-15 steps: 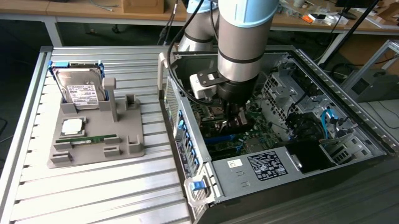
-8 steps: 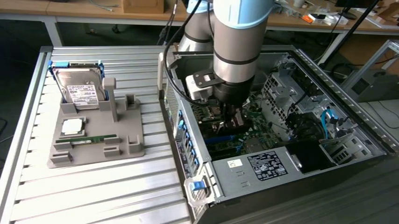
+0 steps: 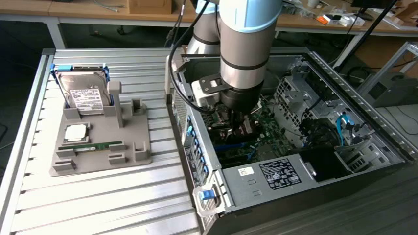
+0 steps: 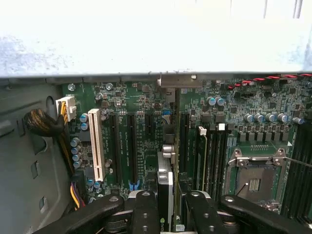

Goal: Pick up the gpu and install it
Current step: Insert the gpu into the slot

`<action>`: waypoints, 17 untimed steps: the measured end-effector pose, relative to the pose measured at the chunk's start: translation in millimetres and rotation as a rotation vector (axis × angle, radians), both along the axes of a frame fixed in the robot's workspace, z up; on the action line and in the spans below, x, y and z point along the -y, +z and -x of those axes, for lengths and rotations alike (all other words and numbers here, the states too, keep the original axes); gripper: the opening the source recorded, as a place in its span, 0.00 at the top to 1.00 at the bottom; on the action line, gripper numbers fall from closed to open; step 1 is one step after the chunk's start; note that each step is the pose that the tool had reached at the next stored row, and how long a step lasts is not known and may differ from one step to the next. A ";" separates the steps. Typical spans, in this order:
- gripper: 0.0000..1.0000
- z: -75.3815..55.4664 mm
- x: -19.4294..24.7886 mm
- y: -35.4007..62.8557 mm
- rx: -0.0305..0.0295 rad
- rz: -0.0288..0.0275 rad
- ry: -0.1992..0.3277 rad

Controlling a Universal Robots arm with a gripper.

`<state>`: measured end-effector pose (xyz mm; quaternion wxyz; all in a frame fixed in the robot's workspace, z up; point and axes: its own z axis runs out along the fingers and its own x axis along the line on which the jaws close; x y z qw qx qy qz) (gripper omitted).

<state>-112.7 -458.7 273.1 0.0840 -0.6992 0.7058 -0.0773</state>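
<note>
While inside the case [image 3: 365, 122], gripper [image 4: 165, 204] clamping upright gpu [image 4: 165, 183] over motherboard [image 4: 141, 126].

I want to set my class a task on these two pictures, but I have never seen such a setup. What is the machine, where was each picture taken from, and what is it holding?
The grey and blue tube is a robot arm reaching down into an open computer case. One picture comes from a camera standing off to the side; the other from a camera on the arm's wrist, looking down at the green motherboard. The gripper, two black fingers, is shut on the gpu, a thin card seen edge-on, held upright over the long black slots. On the slatted table, a grey tray holds a hard drive and a memory stick.
</note>
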 end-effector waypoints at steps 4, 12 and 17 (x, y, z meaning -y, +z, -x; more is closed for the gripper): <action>0.73 1.4 0.1 -1.0 0.0002 -0.0003 0.000; 0.73 4.7 2.4 -1.9 0.0001 -0.0001 0.000; 0.73 3.6 2.9 -2.0 -0.0011 -0.0001 0.000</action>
